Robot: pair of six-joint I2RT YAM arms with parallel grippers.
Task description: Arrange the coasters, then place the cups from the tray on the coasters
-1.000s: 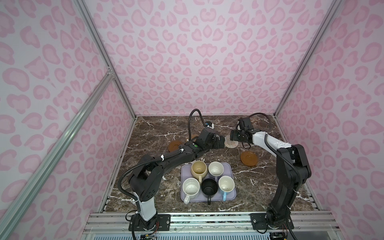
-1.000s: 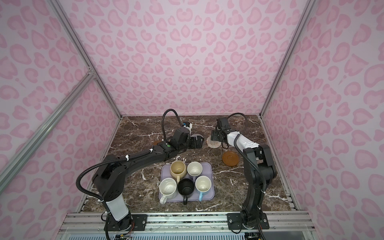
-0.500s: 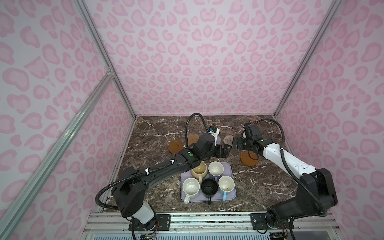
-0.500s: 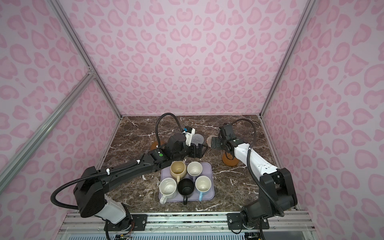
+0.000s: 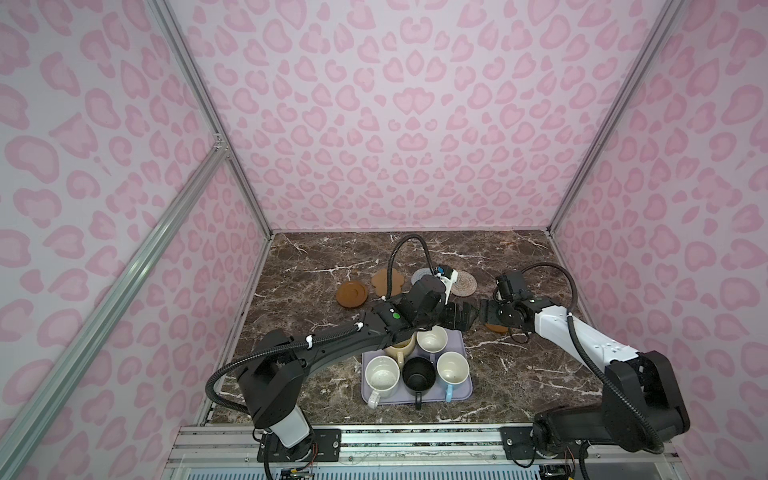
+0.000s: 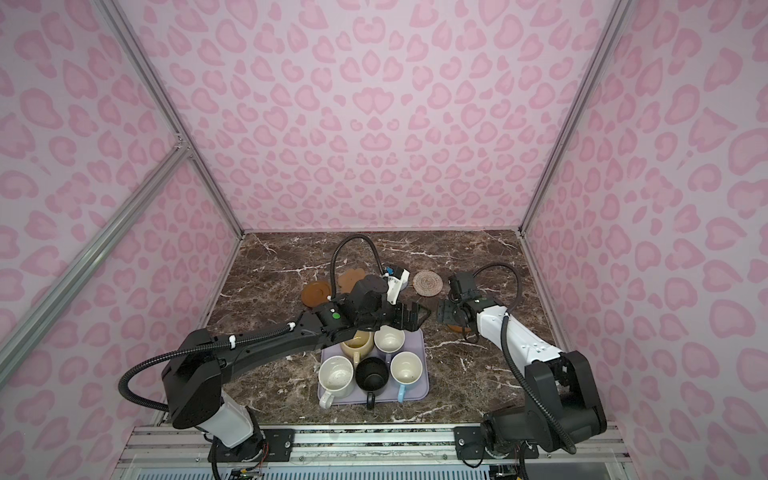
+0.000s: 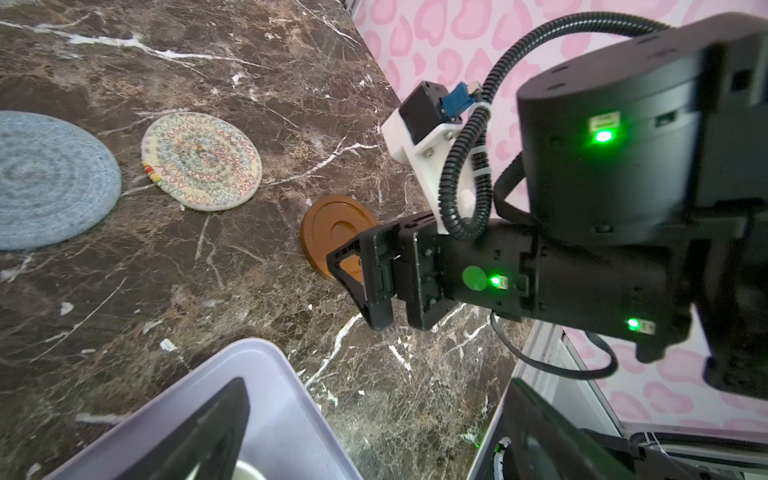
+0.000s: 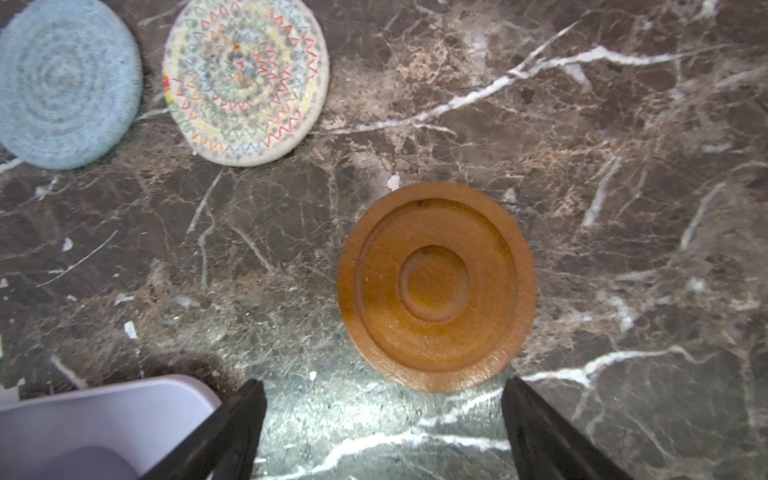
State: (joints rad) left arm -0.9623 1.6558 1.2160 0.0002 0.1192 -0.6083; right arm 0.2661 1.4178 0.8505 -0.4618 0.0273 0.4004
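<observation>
Five cups stand on the lavender tray [image 5: 466,388]: yellow-beige [image 5: 398,348], lavender [image 5: 432,339], white speckled [image 5: 381,374], black [image 5: 419,374] and light blue [image 5: 452,370]. Behind it lie a brown coaster [image 5: 352,294], the paw coaster [image 5: 387,279], the blue-grey coaster [image 5: 420,275] and the beige woven coaster [image 5: 464,285]. A second brown coaster [image 8: 436,286] lies just ahead of my open, empty right gripper [image 8: 386,436]. My left gripper [image 5: 460,318] is open over the tray's far right corner, facing the right gripper [image 5: 484,320].
Pink patterned walls close the marble table [image 5: 519,374] on three sides. A metal rail [image 5: 415,440] runs along the front edge. The left arm's cable loop [image 5: 409,257] arches over the coaster row.
Both grippers have drawn back from the far coasters toward the tray. The right gripper has left the beige woven coaster on the table and now hovers by the brown one.
</observation>
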